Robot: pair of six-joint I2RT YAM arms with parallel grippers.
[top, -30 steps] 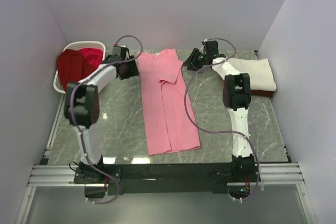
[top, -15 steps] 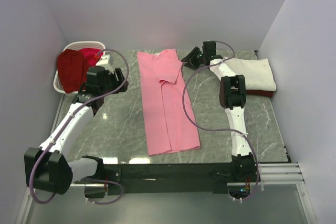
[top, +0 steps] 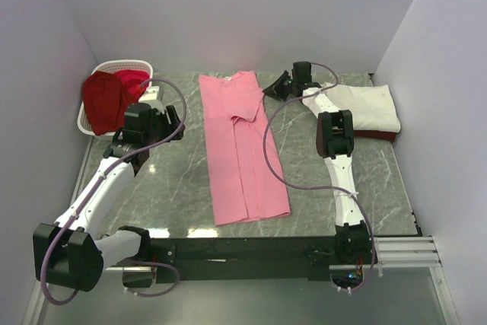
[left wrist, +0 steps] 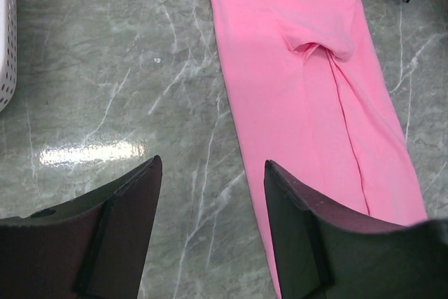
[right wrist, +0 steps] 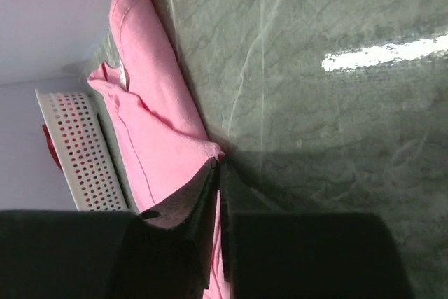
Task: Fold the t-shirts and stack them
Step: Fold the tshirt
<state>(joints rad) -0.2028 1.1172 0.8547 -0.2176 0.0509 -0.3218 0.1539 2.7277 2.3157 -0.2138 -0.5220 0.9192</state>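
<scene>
1. Lengthwise, the pink shirt [top: 242, 146] lies flat on the table [top: 175, 180], running from the upper middle of the top view down to the lower middle. A flap of its cloth is folded in across the upper half.
2. At the shirt's upper right edge sits the right gripper [top: 272, 90]. In the right wrist view its fingers [right wrist: 185, 204] are pressed together, with the edge of the pink cloth pinched at their tips.
3. Left of the shirt, the left gripper [left wrist: 212, 162] hangs over bare marble with its jaws spread wide and nothing between them. In the left wrist view the shirt fills the upper right and the gripper is clear of it.
4. At the right edge of the top view a cream shirt [top: 369, 106] lies folded, well apart from the pink one. It rests on a dark red shirt [top: 383, 135], of which only a strip shows along the lower side.
5. In the upper left corner a white basket [top: 131, 64] holds two red shirts [top: 106, 98]. The darker one hangs over the basket's left rim and the brighter one sits behind it
</scene>
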